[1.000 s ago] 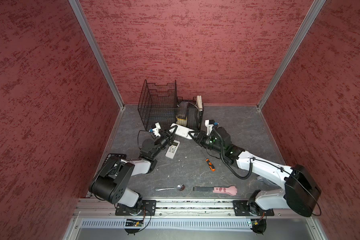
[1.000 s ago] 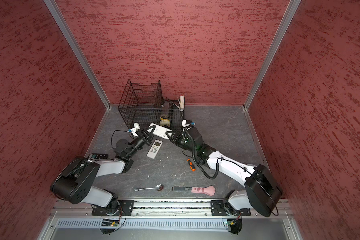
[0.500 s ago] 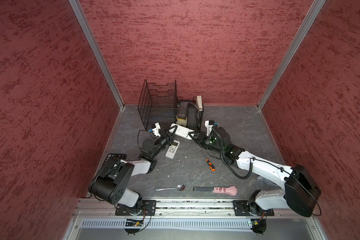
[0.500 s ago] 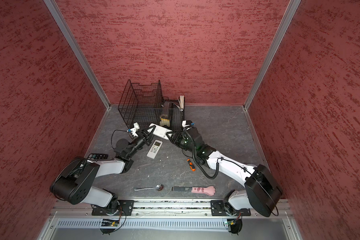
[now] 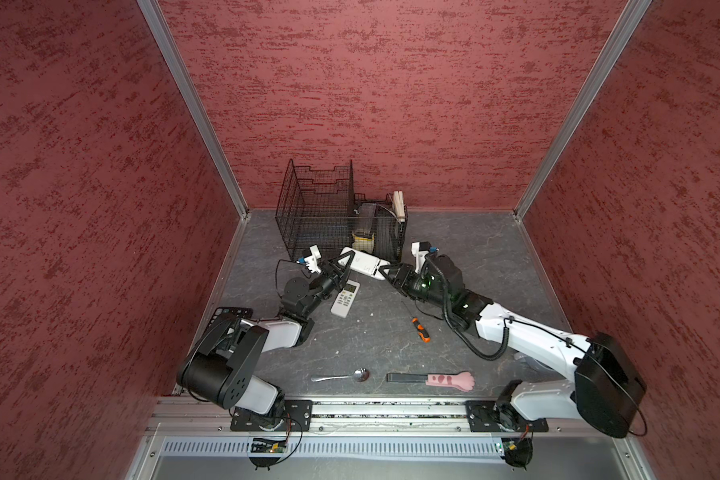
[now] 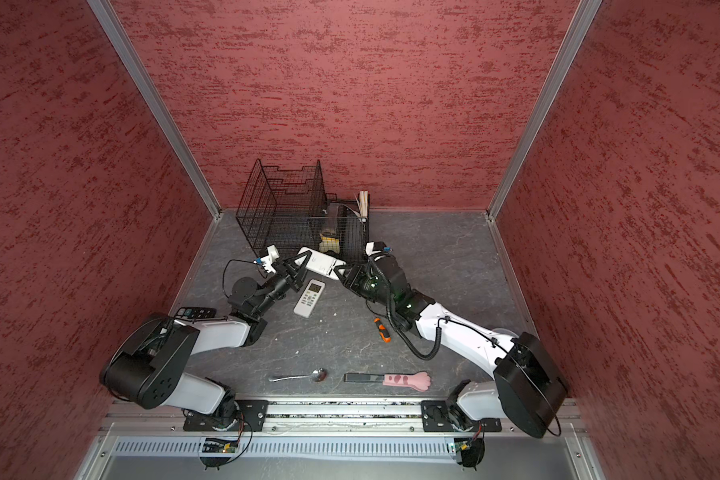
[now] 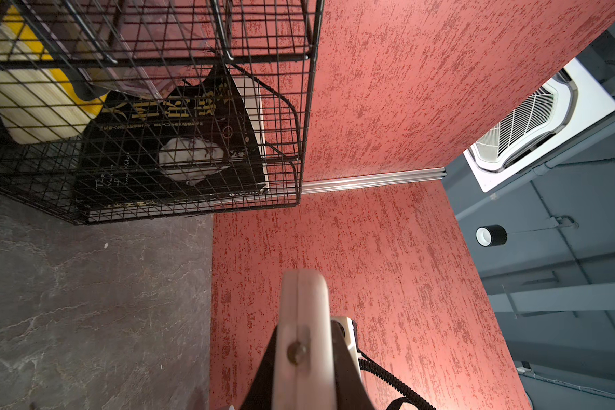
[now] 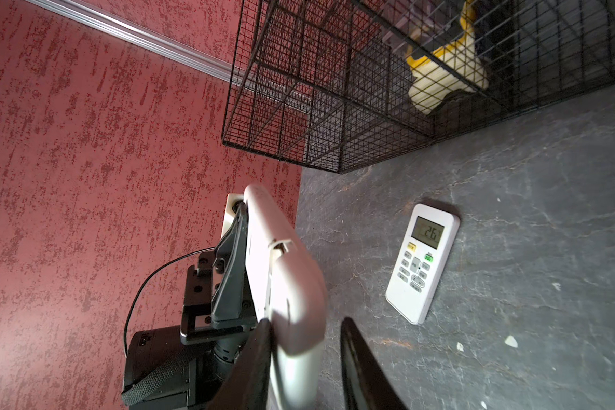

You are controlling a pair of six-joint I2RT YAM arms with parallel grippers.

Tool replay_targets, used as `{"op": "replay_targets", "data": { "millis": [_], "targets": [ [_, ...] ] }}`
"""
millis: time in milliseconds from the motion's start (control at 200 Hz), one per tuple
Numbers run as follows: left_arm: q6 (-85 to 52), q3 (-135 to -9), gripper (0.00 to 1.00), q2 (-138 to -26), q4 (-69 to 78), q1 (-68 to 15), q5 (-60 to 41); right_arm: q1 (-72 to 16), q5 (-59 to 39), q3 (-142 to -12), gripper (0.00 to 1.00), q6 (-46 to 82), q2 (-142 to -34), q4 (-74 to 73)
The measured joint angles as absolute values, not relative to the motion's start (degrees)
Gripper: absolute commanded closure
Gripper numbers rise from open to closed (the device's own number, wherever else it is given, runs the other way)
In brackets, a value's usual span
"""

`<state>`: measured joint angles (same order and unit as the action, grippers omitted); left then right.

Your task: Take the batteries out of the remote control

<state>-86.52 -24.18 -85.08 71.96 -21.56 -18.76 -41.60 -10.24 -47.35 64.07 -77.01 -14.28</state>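
The white remote control (image 5: pixel 364 262) is held clear of the table (image 5: pixel 391 353), just in front of the wire basket (image 5: pixel 316 208); its batteries cannot be seen from these angles. The left gripper (image 5: pixel 343 261) clamps one end. The right gripper (image 8: pixel 306 321) straddles the other end, jaws apart, with one finger (image 8: pixel 253 365) seemingly touching it. A second remote (image 5: pixel 345 298) lies on the table below.
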Motion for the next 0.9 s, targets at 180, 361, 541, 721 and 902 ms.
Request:
{"op": "replay_targets", "data": {
  "millis": [180, 361, 541, 721, 902],
  "targets": [
    [-86.04, -24.18, 1.0, -85.08, 71.44, -21.56, -18.76, -41.52, -10.26, -47.29, 0.72, 64.07, -77.01, -14.28],
    [-85.12, -24.18, 1.0, -85.08, 71.09, -21.58, -18.79, -41.5, -10.28, -47.29, 0.76, 64.07, -77.01, -14.24],
    [-84.62, -24.21, 1.0, -85.08, 70.89, -21.71, -18.79, -41.41, -10.33, -47.29, 0.79, 64.25, -77.01, -14.26],
    [-84.12, -24.21, 1.0, -85.08, 70.72, -21.87, -18.74, -41.3, -10.46, -47.29, 0.81, 64.47, -77.01, -14.2],
    [-83.92, -24.21, 1.0, -85.08, 70.65, -21.93, -18.55, -41.15, -10.79, -47.29, 0.83, 64.55, -77.01, -14.15]
  ]
}}
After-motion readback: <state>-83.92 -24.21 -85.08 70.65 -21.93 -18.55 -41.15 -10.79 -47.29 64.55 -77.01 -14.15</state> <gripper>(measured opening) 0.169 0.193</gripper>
